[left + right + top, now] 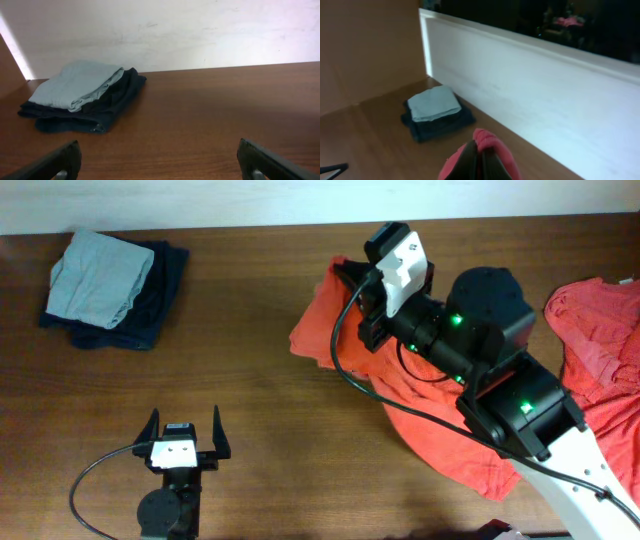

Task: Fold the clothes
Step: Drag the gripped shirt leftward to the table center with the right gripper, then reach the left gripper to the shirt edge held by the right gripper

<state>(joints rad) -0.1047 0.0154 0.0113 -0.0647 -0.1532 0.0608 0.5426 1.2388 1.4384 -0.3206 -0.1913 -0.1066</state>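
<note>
At the far left of the brown wooden table [280, 410], near its back edge, a pale grey-green folded garment [100, 277] lies on top of a dark navy folded garment [152, 308], the navy one showing along the right and front sides. In front of that pile, near the table's front edge, the left gripper [185, 420] sits low over bare wood with its two black fingers [60, 162] spread wide and nothing between them; its wrist view looks across the table to the folded pile and a white wall [200, 30].

Right of centre, a crumpled orange-red cotton T-shirt [430, 415] trails from the back of the table down towards the front, partly hidden under the black right arm. The right gripper [481, 160] is pinched tight on a fold of this shirt [492, 142] at its upper-left end, the jaws pressed together with cloth bulging above them and lifted off the wood. At the right edge lies a second orange-red T-shirt [600, 350], rumpled and flat on the table; whether it touches the first cannot be told, as the arm covers the gap
</note>
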